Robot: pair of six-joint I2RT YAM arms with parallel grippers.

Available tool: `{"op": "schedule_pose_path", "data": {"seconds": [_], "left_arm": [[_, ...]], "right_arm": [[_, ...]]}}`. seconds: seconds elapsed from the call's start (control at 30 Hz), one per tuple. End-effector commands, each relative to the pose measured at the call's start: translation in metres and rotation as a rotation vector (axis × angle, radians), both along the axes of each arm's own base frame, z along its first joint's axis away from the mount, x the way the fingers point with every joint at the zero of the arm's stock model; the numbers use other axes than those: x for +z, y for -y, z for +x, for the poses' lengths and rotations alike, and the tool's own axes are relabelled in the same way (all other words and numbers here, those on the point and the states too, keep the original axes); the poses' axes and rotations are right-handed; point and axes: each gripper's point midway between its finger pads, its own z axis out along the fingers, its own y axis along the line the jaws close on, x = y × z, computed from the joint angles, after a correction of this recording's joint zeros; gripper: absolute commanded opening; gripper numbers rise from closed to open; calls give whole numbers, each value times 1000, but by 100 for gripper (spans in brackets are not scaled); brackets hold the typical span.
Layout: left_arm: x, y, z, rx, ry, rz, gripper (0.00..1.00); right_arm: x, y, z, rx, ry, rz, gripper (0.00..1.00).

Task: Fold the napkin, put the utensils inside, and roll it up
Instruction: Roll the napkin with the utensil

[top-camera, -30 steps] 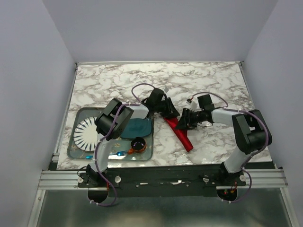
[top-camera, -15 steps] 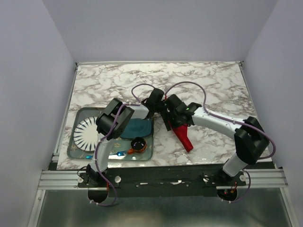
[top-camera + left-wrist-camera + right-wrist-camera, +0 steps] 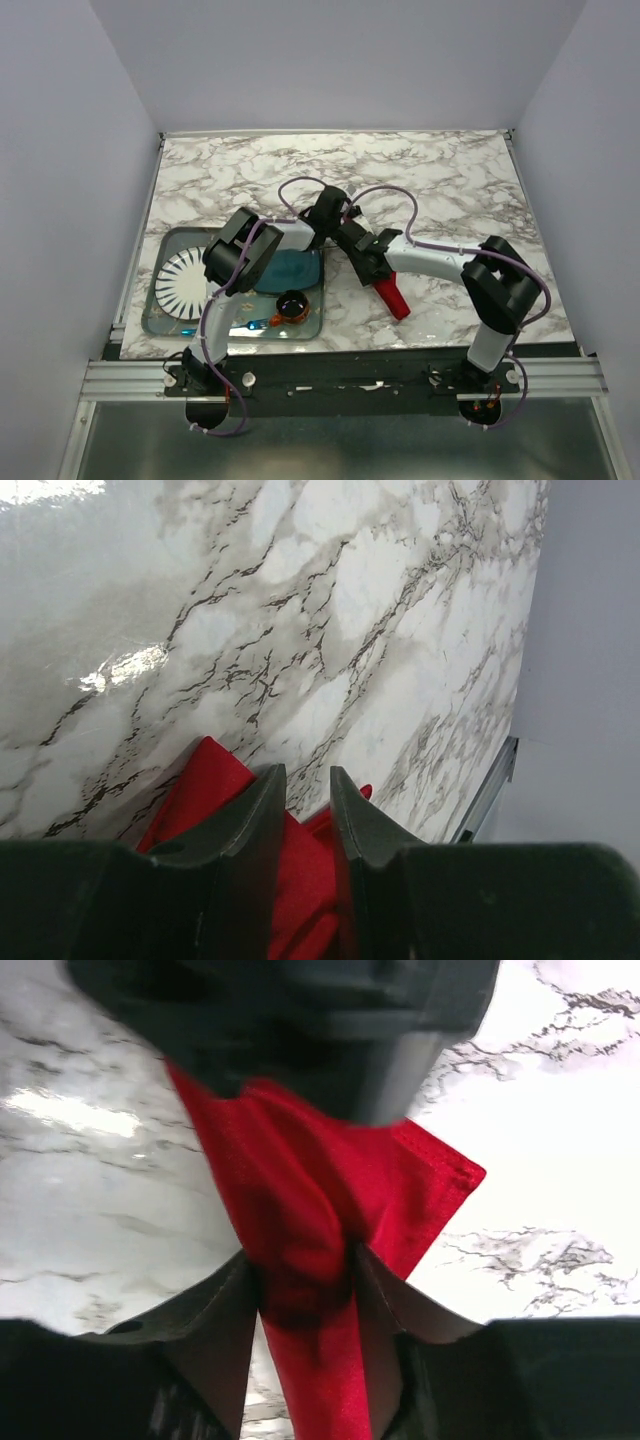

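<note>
The red napkin (image 3: 392, 297) lies as a narrow rolled strip on the marble, running diagonally from the middle toward the front right. My left gripper (image 3: 345, 232) sits at its upper end; in the left wrist view (image 3: 307, 772) the jaws stand nearly closed with red cloth (image 3: 205, 780) between and under them. My right gripper (image 3: 362, 255) is just beside it, closing around the bunched napkin (image 3: 310, 1210) in the right wrist view (image 3: 305, 1260), facing the left gripper's dark body (image 3: 300, 1030). No fork shows in any view.
A glass tray (image 3: 152, 300) at the front left holds a white striped plate (image 3: 182, 280), a teal plate (image 3: 290, 268), a brown cup (image 3: 292, 305) and a blue plastic utensil (image 3: 255, 324). Marble table stretches behind and to the right.
My right gripper has turned near the napkin's upper end and is now closing on it beside the left gripper. The left arm has stayed put.
</note>
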Motion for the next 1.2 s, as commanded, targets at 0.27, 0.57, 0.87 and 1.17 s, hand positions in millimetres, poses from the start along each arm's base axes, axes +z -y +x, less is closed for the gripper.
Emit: {"op": "schedule_pose_path", "data": {"seconds": [0.27,0.57,0.87,1.17], "left_arm": [[91,-1,23,-9,100,-31,44],[95,-2,9,-16,80,-44,44],[18,0,-16,-31,-23,5,40],[-20,-7,-16,-28,-42,82,38]], "right_arm": [[-3,-6,-6,-24,-249,644,32],[-15,-10,-19,-116,-505,1054,31],[-20,-6,-12,-169,-555,1220,32],[12,17,8,-141,-354,996,53]]}}
